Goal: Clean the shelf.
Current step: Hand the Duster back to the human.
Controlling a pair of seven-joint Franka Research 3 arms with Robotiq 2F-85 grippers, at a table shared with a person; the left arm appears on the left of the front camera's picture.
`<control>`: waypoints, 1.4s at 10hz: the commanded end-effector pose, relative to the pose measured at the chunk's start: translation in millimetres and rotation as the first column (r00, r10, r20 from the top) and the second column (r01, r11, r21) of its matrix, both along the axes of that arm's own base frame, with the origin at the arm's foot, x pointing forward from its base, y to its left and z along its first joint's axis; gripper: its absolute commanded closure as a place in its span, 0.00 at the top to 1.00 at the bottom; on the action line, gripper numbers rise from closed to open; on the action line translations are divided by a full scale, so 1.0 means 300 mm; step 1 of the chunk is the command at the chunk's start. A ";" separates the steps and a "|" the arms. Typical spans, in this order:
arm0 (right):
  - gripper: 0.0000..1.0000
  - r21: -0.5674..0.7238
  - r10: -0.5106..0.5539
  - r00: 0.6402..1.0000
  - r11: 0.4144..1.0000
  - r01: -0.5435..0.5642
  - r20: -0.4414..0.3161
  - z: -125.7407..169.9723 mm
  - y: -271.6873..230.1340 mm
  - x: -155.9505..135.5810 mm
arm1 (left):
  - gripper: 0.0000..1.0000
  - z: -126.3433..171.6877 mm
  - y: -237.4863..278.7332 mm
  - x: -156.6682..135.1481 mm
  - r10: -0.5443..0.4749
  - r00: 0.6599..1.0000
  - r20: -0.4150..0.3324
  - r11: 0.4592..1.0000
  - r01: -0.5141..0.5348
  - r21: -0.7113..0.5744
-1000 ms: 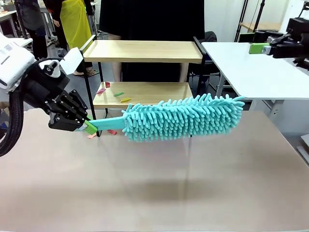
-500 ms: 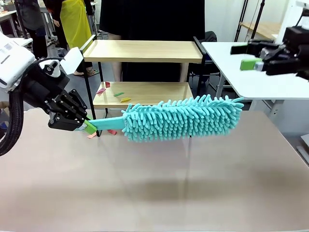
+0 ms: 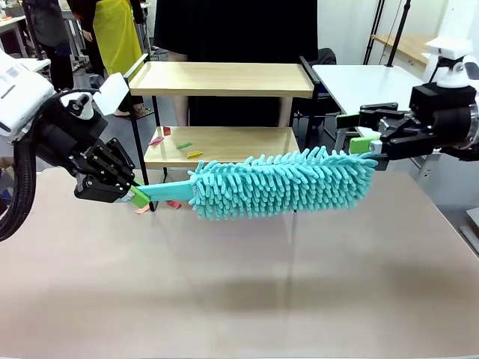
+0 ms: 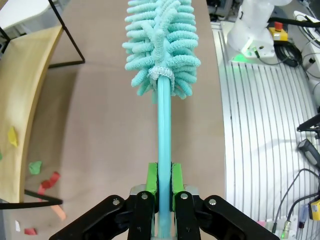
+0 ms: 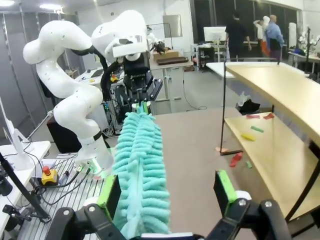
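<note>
The shelf (image 3: 221, 79) stands at the table's far edge, with small coloured paper scraps (image 3: 184, 146) on its lower board (image 3: 239, 140). My left gripper (image 3: 135, 196) is shut on the handle of a teal fluffy duster (image 3: 281, 183), held level in front of the shelf. In the left wrist view the green pads (image 4: 152, 180) clamp the handle (image 4: 164, 130). My right gripper (image 3: 358, 132) is open at the duster's far tip. In the right wrist view the duster (image 5: 140, 160) lies between its spread fingers (image 5: 225, 192), nearer the left one, and the shelf (image 5: 280, 90) stands to the right.
A person in black (image 3: 232, 30) stands behind the shelf. More scraps (image 3: 174, 204) lie on the brown table by the shelf's legs. A white table (image 3: 389, 105) stands at the back right. The brown tabletop (image 3: 239, 292) stretches bare toward me.
My right gripper has come down and to the left from over the white table to the duster's tip, staying open. The left gripper and duster have not moved.
</note>
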State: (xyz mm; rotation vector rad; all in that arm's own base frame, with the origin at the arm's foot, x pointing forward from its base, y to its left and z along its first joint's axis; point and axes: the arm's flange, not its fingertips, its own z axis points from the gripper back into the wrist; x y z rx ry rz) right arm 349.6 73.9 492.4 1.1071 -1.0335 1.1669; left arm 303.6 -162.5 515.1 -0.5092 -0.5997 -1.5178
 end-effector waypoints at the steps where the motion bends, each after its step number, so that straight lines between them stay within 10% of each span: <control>1: 1.00 -0.024 0.030 0.999 0.999 -0.031 -0.041 -0.003 0.001 -0.038 | 0.13 0.006 -0.002 0.001 -0.012 1.000 0.004 0.999 0.012 -0.033; 14: 1.00 0.022 0.140 0.977 0.990 -0.139 -0.163 -0.220 0.119 -0.076 | 0.13 0.006 -0.002 0.001 -0.012 1.000 0.004 0.999 0.012 -0.033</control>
